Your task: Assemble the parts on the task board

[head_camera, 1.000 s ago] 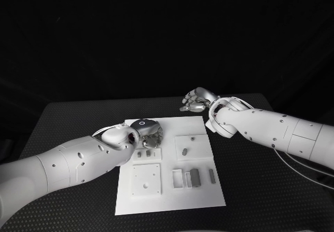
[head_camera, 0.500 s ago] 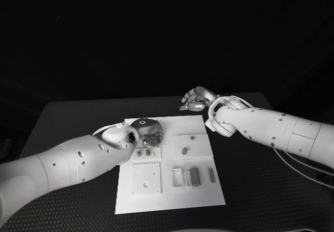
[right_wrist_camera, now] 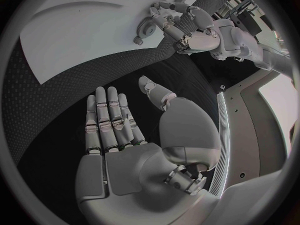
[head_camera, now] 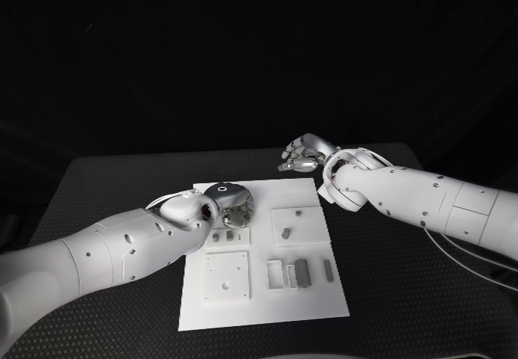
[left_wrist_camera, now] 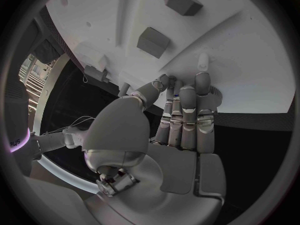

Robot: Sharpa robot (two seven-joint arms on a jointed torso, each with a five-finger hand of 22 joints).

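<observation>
The white task board point(head_camera: 270, 310) lies in the middle of the black table. My left hand point(head_camera: 224, 208) is over its far left part, fingers stretched out side by side with their tips at the board point(left_wrist_camera: 237, 60) next to a small upright peg point(left_wrist_camera: 201, 62). The thumb lies against the fingers, and whether anything is pinched there is hidden. Two grey block parts point(left_wrist_camera: 153, 41) stand just ahead of it. My right hand point(head_camera: 305, 155) hovers over bare table beyond the board's far edge. Its fingers point(right_wrist_camera: 109, 120) are flat and hold nothing.
Raised white plates sit on the board: one with two small parts point(head_camera: 229, 238), another with two grey parts point(head_camera: 286, 233), a plain one point(head_camera: 227, 277), and a tray of grey bars point(head_camera: 302, 273). Black table surrounds the board.
</observation>
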